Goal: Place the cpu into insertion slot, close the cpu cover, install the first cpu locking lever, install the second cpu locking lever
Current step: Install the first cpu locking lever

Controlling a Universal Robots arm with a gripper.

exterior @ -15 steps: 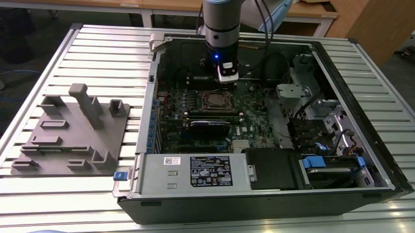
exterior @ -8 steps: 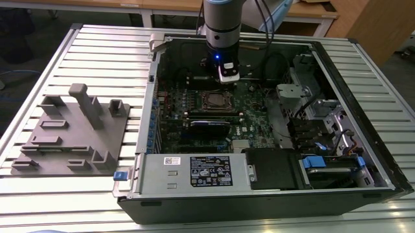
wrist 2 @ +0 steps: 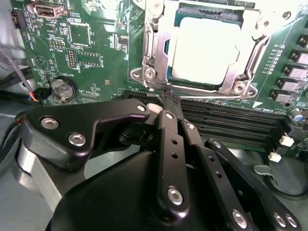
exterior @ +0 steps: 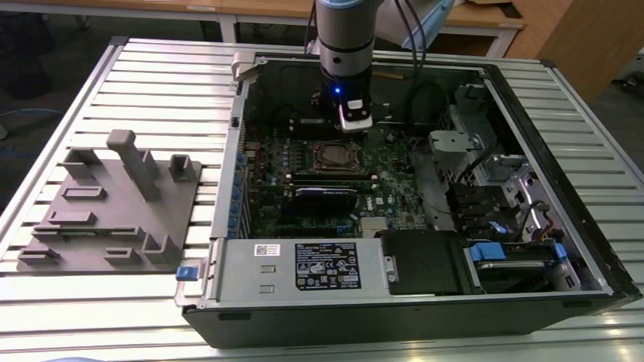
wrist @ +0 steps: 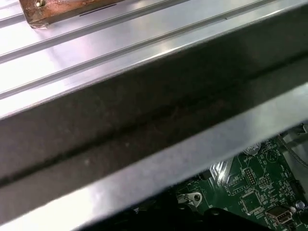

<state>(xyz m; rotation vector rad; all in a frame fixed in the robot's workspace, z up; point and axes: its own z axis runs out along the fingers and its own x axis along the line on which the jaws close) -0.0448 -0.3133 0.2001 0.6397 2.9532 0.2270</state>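
The cpu (wrist 2: pixel 204 50) sits in the insertion slot (wrist 2: pixel 150 45) under the lowered cpu cover (wrist 2: pixel 250 57) — the gripper (wrist 2: pixel 169 102), fingers pressed together beside it, should press its lever squarely and gently.

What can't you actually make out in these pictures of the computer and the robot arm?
- The locking levers around the cpu cover: too fine to tell whether latched, in the second wrist view.
- The insertion slot: too small for detail in the exterior view.
- The gripper: its own black linkage blocks the fingertips in the second wrist view.
- The motherboard: mostly hidden behind the case wall in the first wrist view.
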